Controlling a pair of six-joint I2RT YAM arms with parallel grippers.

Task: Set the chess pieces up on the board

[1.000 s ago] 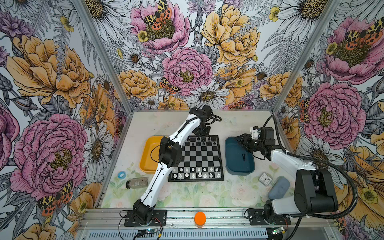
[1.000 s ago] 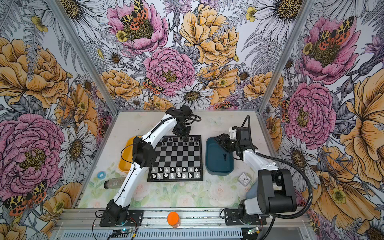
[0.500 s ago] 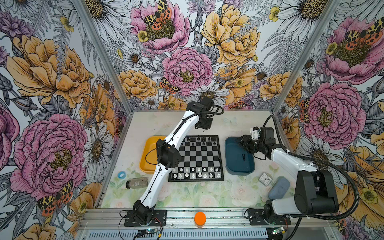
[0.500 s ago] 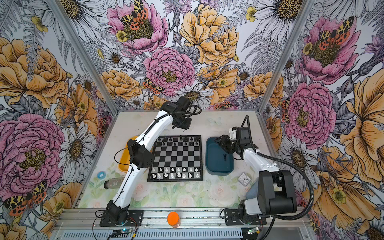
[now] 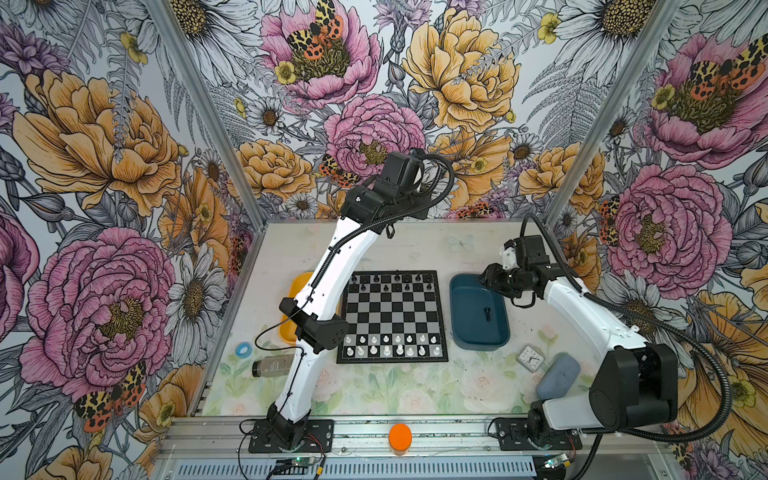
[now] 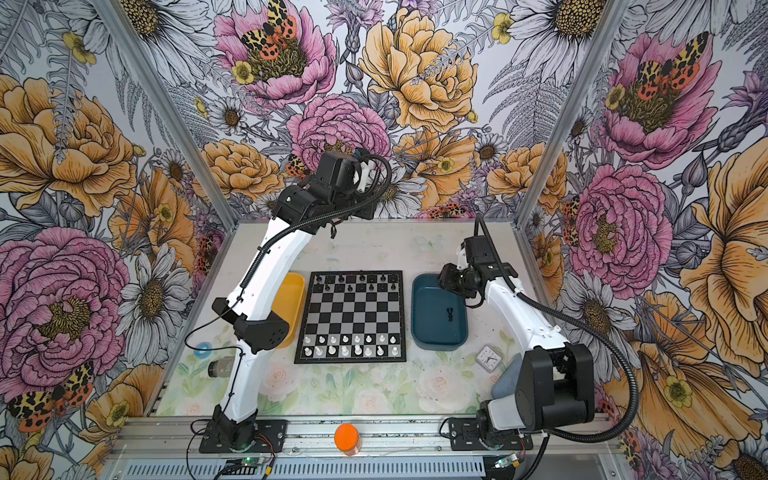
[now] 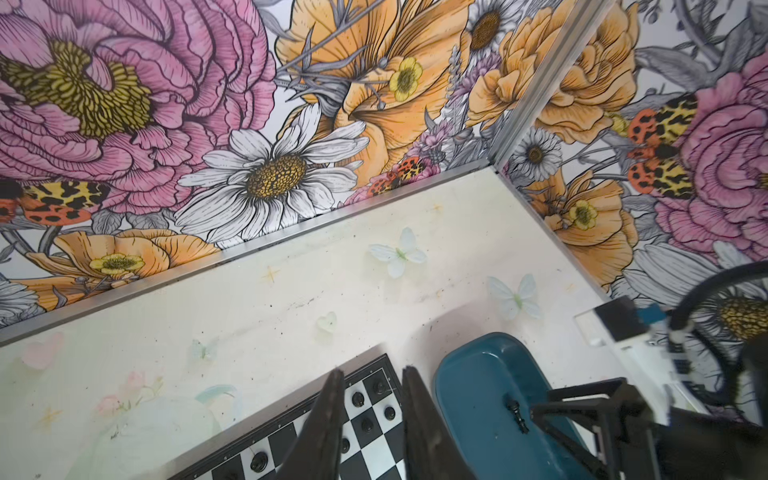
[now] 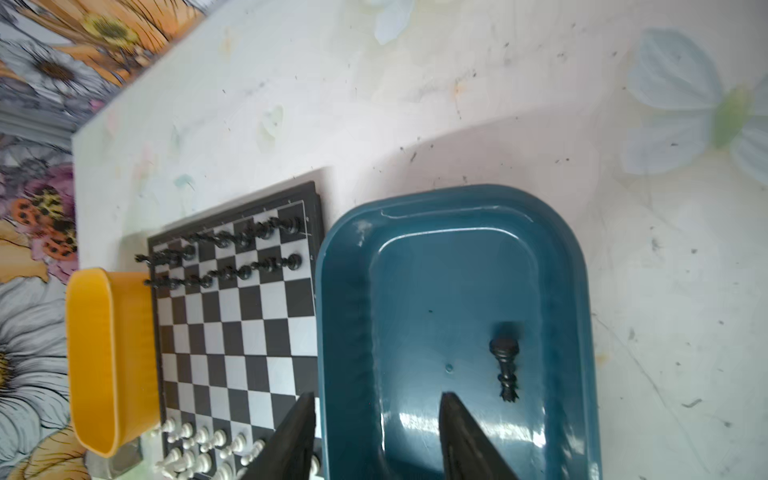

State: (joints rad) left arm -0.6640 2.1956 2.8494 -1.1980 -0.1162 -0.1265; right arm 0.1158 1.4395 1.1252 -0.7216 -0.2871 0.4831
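Tabletop point(image 5: 415, 245) pale, faintly flowered, board point(image 5: 392, 307) central, floral walls point(image 5: 104, 145) around

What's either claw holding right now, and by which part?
Nothing. Left claw and right claw both stand open and empty; one black chess piece lies loose in the blue tray, untouched.

Walls point(image 5: 124, 124): three, papered with big pink, orange and white flowers, ferns and spotted moths.
Posts point(image 5: 208, 112): bare aluminium, one at each rear corner of the bench.
Bench point(image 5: 415, 245): pale top, faint printed roses and butterflies, dirt specks.
Front edge: slotted aluminium rail point(image 5: 449, 432).
Light: even, with soft shadows.
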